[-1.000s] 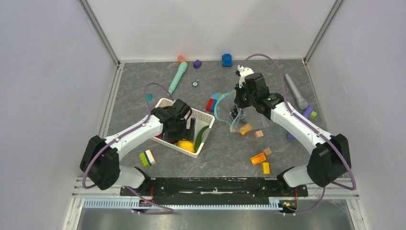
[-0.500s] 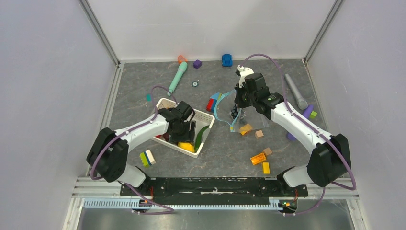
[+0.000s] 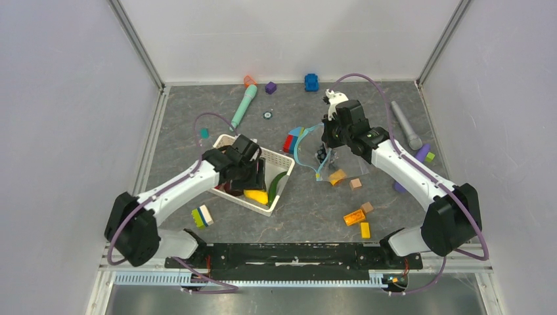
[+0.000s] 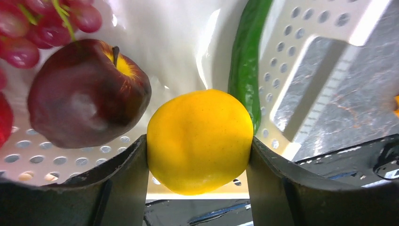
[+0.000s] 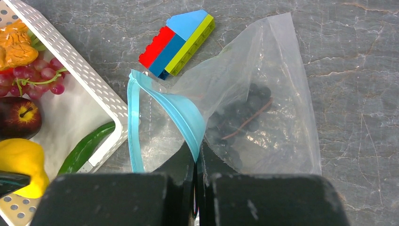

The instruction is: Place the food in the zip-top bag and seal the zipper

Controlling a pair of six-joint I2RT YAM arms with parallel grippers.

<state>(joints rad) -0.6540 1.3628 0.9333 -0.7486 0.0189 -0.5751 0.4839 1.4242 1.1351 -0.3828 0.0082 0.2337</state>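
Note:
My left gripper [image 4: 199, 155] is shut on a yellow toy fruit [image 4: 200, 140] inside the white mesh basket [image 3: 274, 159]. In the basket beside it lie a dark maroon apple [image 4: 87, 92], red grapes [image 4: 42, 23] and a green pod [image 4: 244, 61]. The yellow fruit also shows in the top view [image 3: 257, 196]. My right gripper [image 5: 197, 155] is shut on the light-blue zipper [image 5: 181, 113] of the clear zip-top bag [image 5: 277, 108], holding its mouth open. Dark purple grapes [image 5: 244, 115] lie inside the bag.
A red, blue and green block stack [image 5: 178, 41] lies next to the bag mouth. Orange and wooden blocks [image 3: 355, 216] lie at the front right, a teal marker toy [image 3: 243, 106] and small toys at the back, a grey marker [image 3: 406, 125] at the right.
My left gripper has shifted within the basket and the yellow fruit has moved slightly up and right with it. The right arm and bag have not moved.

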